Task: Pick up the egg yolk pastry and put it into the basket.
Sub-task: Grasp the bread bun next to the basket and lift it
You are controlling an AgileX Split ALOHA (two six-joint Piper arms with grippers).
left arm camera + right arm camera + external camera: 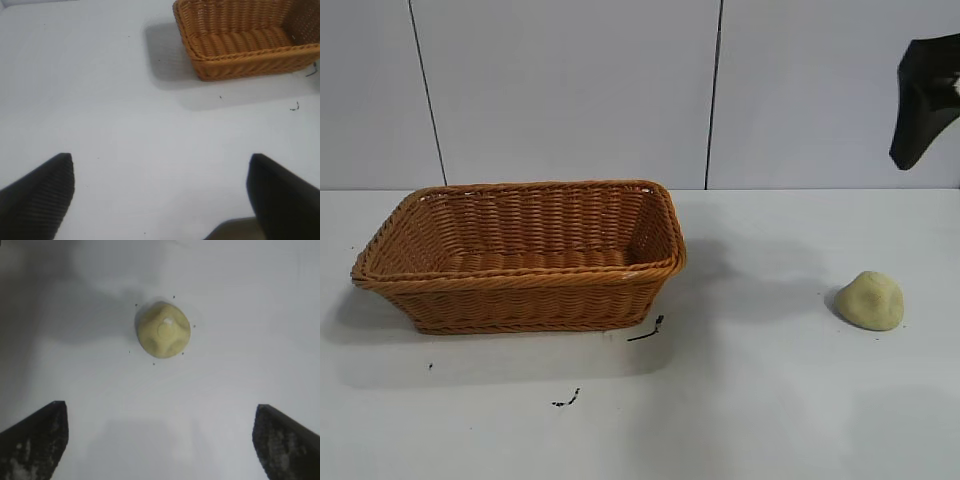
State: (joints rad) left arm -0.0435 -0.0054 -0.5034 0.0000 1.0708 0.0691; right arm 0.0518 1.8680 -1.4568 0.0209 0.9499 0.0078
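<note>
Exterior view is showing the egg yolk pastry sitting on the white counter toward the right side, well apart from the basket, which is resting on the left half with nothing visible inside it. Nothing of the task is done yet: the pastry is lying untouched, and picking it up, carrying it across and releasing it all remain. The right hand is hanging above the pastry with its two dark fingers spread wide and gripping nothing (in the exterior view only a dark part of that arm is showing at the upper right edge). From its wrist camera the pastry is appearing between and beyond the fingertips, not touching either, so I judge this to be the approach before any grasp.

The left hand is waiting over bare counter off the basket's outer end, its fingers likewise standing open and empty, with the basket some way ahead of it.

Room for moving is looking generous. The counter around the pastry is bare on every side, and the stretch between pastry and basket is carrying only a few small dark specks. The one edge that matters, in my judgement, is the basket's thick braided rim nearest the pastry, which the load will have to clear on its way in.
</note>
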